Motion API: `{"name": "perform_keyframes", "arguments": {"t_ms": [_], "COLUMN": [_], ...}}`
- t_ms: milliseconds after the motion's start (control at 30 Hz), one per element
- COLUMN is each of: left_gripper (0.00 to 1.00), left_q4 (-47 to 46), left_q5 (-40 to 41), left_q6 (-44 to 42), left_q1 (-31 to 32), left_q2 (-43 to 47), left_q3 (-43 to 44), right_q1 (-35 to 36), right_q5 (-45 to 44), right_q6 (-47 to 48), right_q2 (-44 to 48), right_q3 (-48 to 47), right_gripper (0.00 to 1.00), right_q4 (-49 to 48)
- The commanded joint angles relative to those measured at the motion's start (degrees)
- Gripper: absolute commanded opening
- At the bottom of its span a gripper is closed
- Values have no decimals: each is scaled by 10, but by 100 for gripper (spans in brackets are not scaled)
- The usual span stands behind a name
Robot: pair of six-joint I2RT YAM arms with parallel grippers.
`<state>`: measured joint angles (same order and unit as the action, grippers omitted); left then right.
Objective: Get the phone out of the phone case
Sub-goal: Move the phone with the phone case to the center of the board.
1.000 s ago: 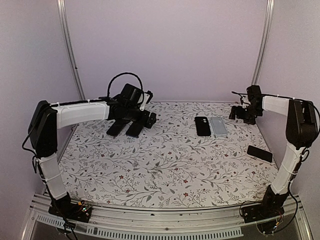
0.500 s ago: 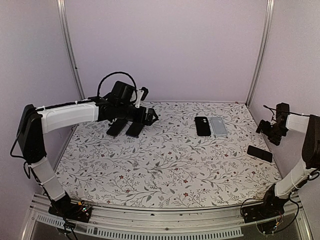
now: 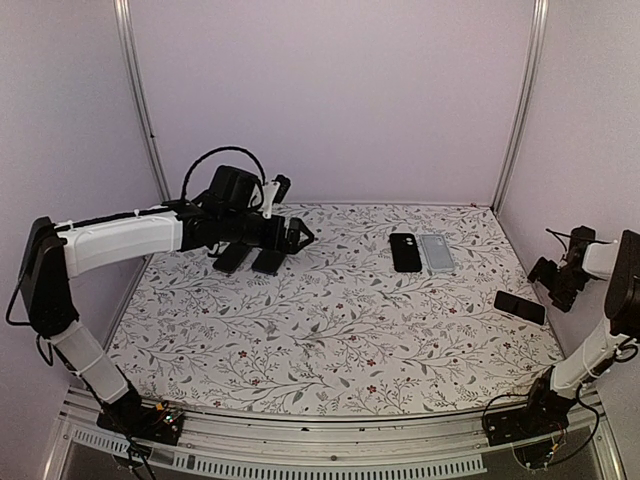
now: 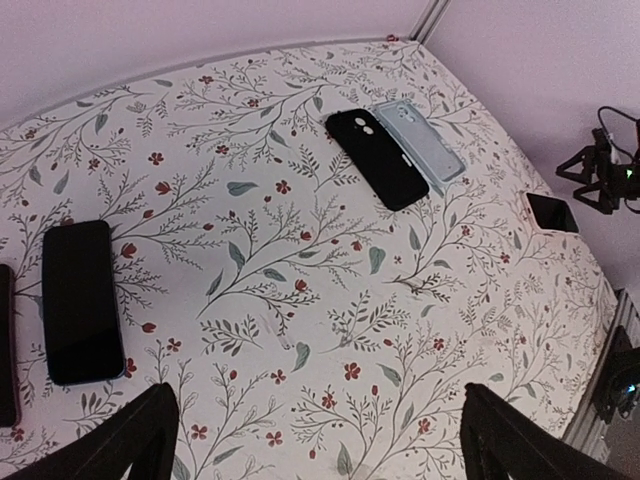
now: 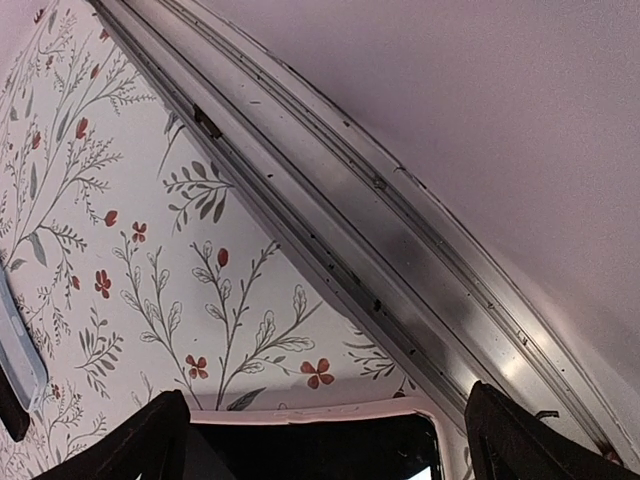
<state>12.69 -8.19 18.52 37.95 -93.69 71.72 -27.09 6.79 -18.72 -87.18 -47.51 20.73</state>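
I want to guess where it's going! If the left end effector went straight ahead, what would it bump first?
Most likely the bare table, short of the black case. The left end effector points down at it; depth is hard to judge.

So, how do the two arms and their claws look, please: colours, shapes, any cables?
Both the left arm and the right arm have smooth white shells on the links and black blocks at the joints. The left claw and the right claw are all black. A black cable loops over the left wrist. I see no markings.
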Motion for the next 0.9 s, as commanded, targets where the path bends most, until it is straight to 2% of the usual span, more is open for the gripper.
{"name": "perform_keyframes", "arguments": {"t_ms": [0, 333, 567, 700, 867], "left_gripper": [99, 100, 99, 99, 99], "left_q4": [-21, -30, -37, -37, -39], "left_q5": [-13, -18, -25, -24, -29], "left_q6": [2, 4, 8, 9, 11], "left_q1": [-8, -17, -22, -23, -24], "left_q2": [18, 28, 25, 22, 17], "left_q3": [-7, -16, -18, -19, -17], "right_q1": [-2, -2, 6, 51, 140], "right_q5": [7, -16, 53, 64, 64], "right_q6": [-15, -22, -31, -52, -104], "right_q2": [-22, -45, -41, -21, 11], "right_q3": [14, 15, 31, 43, 60], "right_gripper": [99, 99, 99, 99, 99], "right_q4": [-15, -9, -18, -15, -5]}}
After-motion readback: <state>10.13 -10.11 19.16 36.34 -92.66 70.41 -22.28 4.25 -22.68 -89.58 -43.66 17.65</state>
